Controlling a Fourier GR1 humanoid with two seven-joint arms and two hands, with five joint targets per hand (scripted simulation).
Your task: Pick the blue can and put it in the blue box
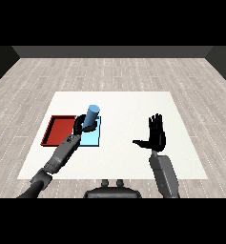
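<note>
A: Two trays side by side toward the left of the white table (133, 102). Red tray (57, 129) to the outside, nothing visible in it. Light blue tray (93, 138) touching its right edge, partly covered.

B: And the blue can (92, 116)?

A: Upright or nearly so, over the far end of the light blue tray, wrapped by the left hand (80, 125). Black fingers curled round its lower part, only the top half showing. Resting on the tray floor or held just above it: cannot tell.

B: Anything in the way?

A: Only the left forearm (62, 155) itself, crossing the near corner where the two trays meet and hiding part of the light blue tray's left side.

B: Other side?

A: Right hand (156, 136) well apart from the trays, over bare table on the right. Fingers straight and pointing away, thumb spread out toward the left, holding nothing. Grey right forearm (164, 174) below it. Wood-plank floor (114, 71) all round the table.
</note>
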